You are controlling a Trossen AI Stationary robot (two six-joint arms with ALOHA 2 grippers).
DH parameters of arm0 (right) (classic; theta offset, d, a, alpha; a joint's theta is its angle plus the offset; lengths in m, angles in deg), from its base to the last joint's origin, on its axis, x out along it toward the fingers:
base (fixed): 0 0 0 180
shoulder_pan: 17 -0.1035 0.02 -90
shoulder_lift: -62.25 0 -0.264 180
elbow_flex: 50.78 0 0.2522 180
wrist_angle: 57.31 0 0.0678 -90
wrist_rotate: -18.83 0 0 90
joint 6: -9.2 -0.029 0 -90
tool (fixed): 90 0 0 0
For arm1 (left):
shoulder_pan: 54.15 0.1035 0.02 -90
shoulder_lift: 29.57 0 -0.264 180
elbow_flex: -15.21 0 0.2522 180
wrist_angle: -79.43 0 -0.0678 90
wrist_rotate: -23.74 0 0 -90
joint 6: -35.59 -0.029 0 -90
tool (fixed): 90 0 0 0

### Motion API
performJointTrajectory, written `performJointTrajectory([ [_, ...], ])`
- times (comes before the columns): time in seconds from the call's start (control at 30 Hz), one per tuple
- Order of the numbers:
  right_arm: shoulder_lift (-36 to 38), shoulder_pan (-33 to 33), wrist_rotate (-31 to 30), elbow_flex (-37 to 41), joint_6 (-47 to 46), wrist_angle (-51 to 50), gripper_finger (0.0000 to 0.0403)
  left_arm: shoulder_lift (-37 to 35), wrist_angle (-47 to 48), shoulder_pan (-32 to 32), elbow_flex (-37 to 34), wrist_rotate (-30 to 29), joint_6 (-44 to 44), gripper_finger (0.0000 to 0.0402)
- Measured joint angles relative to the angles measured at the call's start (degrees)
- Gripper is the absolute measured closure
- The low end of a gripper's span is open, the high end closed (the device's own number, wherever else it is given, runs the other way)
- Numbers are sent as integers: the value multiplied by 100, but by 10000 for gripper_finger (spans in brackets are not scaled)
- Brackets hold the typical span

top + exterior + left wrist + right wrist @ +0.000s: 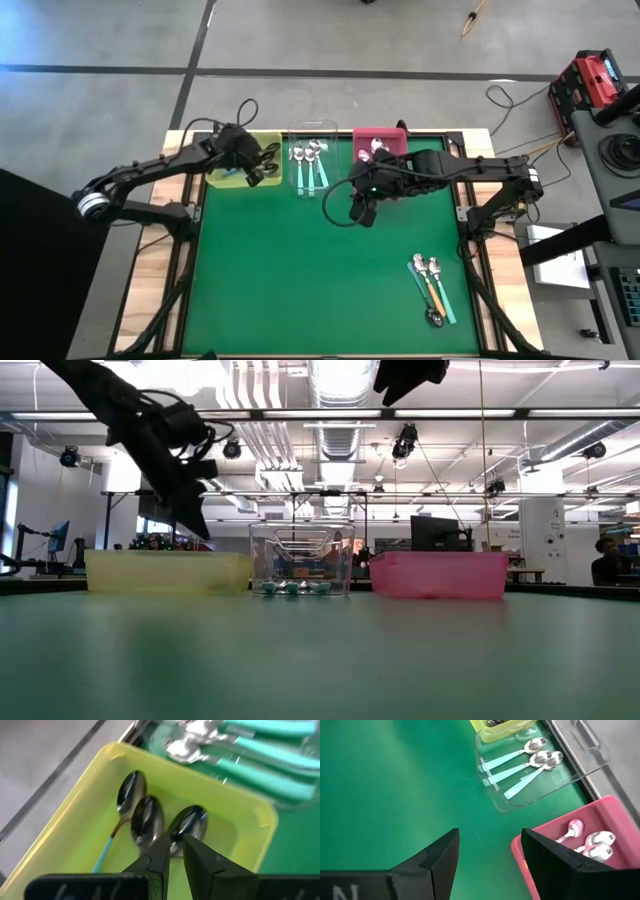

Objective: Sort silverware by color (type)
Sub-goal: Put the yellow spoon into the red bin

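The green-topped counter [300, 280] carries three bins along its far edge. The yellow translucent plastic bin [222, 178] sits directly beneath the left tool [172, 851], whose fingers stand narrow, nearly touching, with nothing visibly gripped. Just ahead of those fingertips, three dark-bowled spoons [145, 817] lie inside that bin; one shows a thin teal handle. The clear plastic bin [580, 747], beside the yellow one and between the two tools, holds three silver-bowled spoons with teal handles [520, 767]. The pink plastic bin [600, 817] lies just beyond the right tool [490, 855], and holds several shiny spoon bowls [592, 842]; their handles cannot be made out. The right tool hovers above bare counter with fingers wide apart and empty. Well away from both tools, near the counter's front right, a small cluster of teal- and orange-handled spoons [432, 285] remains unsorted.
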Motion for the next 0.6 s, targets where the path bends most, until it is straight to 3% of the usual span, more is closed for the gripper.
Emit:
performJointTrajectory([
  [0.4, -7, -249, 90, 614, -1203, 79, 197, -1200, -776, -1096, -402, -13, 269, 366],
  [0.6, -24, -370, 491, 1112, -2133, 126, 197, -1659, -1543, -1659, -404, -17, 190, 366],
])
